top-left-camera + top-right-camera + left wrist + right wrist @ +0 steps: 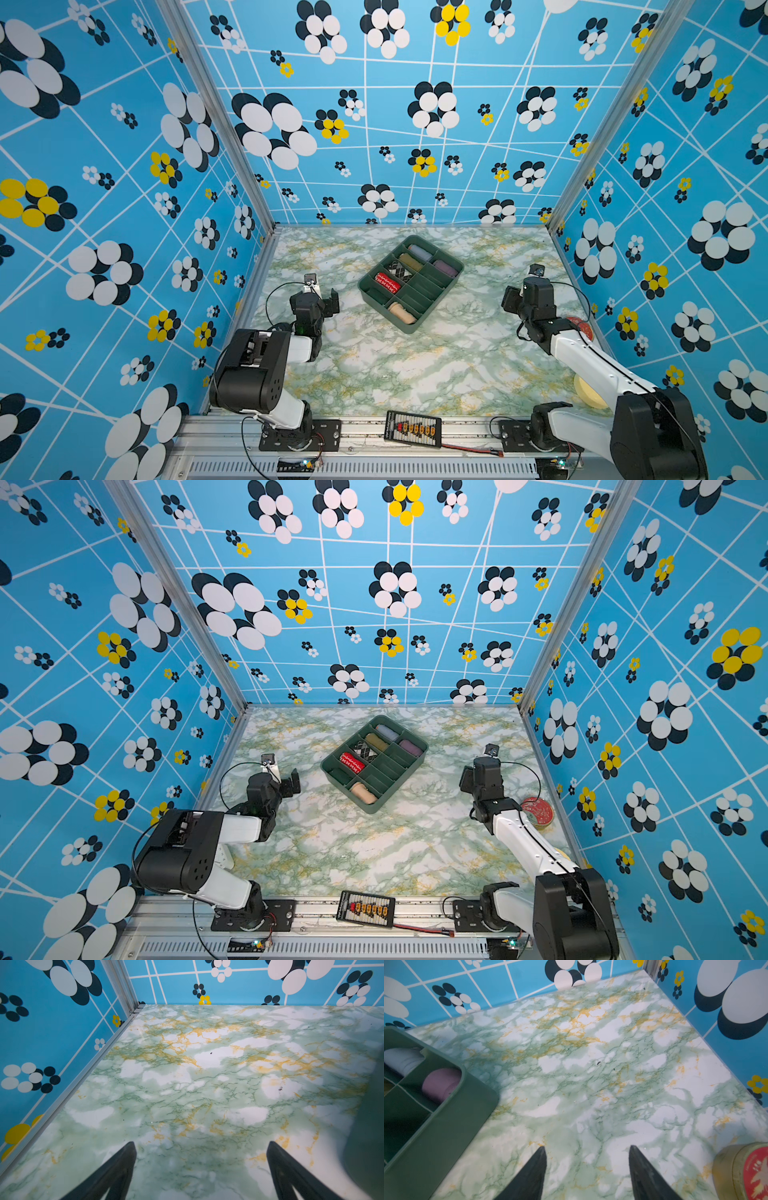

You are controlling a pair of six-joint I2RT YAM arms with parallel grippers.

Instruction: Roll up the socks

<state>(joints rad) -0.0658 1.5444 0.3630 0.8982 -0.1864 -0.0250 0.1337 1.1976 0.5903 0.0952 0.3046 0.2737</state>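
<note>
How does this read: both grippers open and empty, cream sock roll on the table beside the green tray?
No: both top views show the cream sock roll inside the green tray. Left gripper and right gripper are open, empty.

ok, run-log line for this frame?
pale orange-cream sock roll: in green divided plastic tray | left claw: open, empty | right claw: open, empty | both clear of tray

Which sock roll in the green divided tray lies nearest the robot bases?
The pale orange-cream roll in the tray's front corner; others sit farther back.
</note>
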